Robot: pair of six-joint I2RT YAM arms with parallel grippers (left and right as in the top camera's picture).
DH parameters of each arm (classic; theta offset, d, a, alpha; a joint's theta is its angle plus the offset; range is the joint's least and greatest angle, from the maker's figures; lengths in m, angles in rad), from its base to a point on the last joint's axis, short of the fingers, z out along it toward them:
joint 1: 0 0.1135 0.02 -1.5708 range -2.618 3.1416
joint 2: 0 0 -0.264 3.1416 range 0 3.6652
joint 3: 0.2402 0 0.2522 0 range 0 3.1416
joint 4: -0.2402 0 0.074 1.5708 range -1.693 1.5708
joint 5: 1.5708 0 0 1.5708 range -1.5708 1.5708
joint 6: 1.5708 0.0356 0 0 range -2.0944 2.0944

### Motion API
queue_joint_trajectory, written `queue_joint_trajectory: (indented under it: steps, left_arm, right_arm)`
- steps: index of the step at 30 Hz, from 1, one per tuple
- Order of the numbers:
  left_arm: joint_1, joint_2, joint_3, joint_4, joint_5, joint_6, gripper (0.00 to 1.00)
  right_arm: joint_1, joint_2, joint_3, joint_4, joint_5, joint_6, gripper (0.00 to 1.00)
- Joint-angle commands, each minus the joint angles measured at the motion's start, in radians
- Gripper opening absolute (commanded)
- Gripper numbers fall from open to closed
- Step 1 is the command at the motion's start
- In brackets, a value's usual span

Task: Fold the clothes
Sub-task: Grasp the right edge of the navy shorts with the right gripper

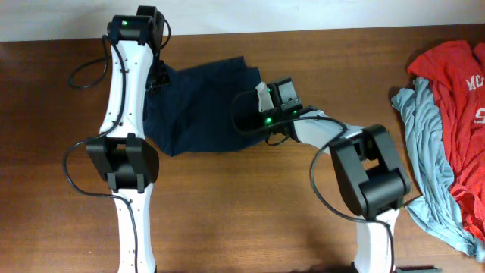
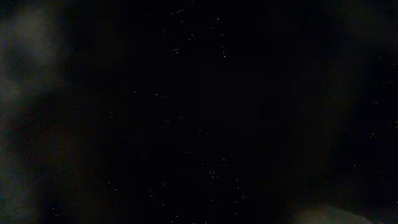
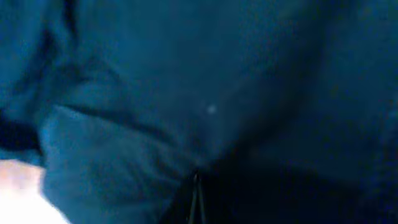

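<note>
The dark navy garment (image 1: 201, 106) lies bunched on the brown table (image 1: 250, 220), at its middle back. My left gripper (image 1: 161, 76) is at the garment's upper left corner, where the cloth rises into it, and it looks shut on that cloth. The left wrist view is almost black, so the jaws are hidden there. My right gripper (image 1: 261, 97) is at the garment's right edge. Navy cloth (image 3: 155, 93) fills the right wrist view, and the jaws show only as a thin closed slit with cloth around them.
A red tee with white lettering (image 1: 455, 83) lies in a heap at the table's right edge. A light grey-blue garment (image 1: 424, 152) lies beside and under it. Both arm bases stand at the front.
</note>
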Motion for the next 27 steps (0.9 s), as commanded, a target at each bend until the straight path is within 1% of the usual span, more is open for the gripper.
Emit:
queue_joint_trajectory:
  steps: [1, 4, 8, 12, 14, 17, 21, 23, 25, 27]
  left_arm:
    - [-0.014, -0.037, 0.008, -0.001, 0.019, 0.01, 0.1]
    - [-0.021, -0.037, 0.008, -0.001, 0.019, 0.01, 0.1]
    - [-0.03, -0.037, 0.008, 0.003, 0.015, 0.012, 0.1]
    - [-0.031, -0.038, 0.009, -0.008, -0.039, 0.038, 0.11]
    - [-0.024, -0.043, 0.009, -0.008, -0.037, 0.078, 0.15]
    - [-0.017, -0.055, 0.009, -0.008, -0.037, 0.081, 0.2]
    - [-0.013, -0.063, 0.009, -0.008, -0.042, 0.081, 0.25]
    - [-0.011, -0.063, 0.008, -0.008, -0.043, 0.093, 0.25]
    - [-0.012, -0.063, 0.008, -0.008, -0.042, 0.093, 0.25]
    - [-0.013, -0.063, 0.008, -0.008, -0.041, 0.092, 0.23]
  right_arm:
    - [0.0, 0.035, 0.001, 0.004, 0.03, 0.024, 0.04]
    - [0.0, 0.053, 0.001, -0.049, 0.051, 0.024, 0.04]
    - [0.006, 0.056, 0.001, -0.174, 0.08, 0.024, 0.04]
    - [0.01, 0.056, 0.001, -0.296, 0.105, 0.035, 0.04]
    - [0.004, 0.056, 0.001, -0.373, 0.144, 0.035, 0.04]
    - [-0.019, 0.044, 0.001, -0.504, 0.185, 0.035, 0.04]
    - [-0.06, -0.011, 0.001, -0.614, 0.221, 0.05, 0.04]
    - [-0.085, -0.057, 0.001, -0.679, 0.323, 0.049, 0.04]
    - [-0.105, -0.092, 0.001, -0.713, 0.399, 0.02, 0.04]
    - [-0.116, -0.115, 0.001, -0.718, 0.41, -0.035, 0.04]
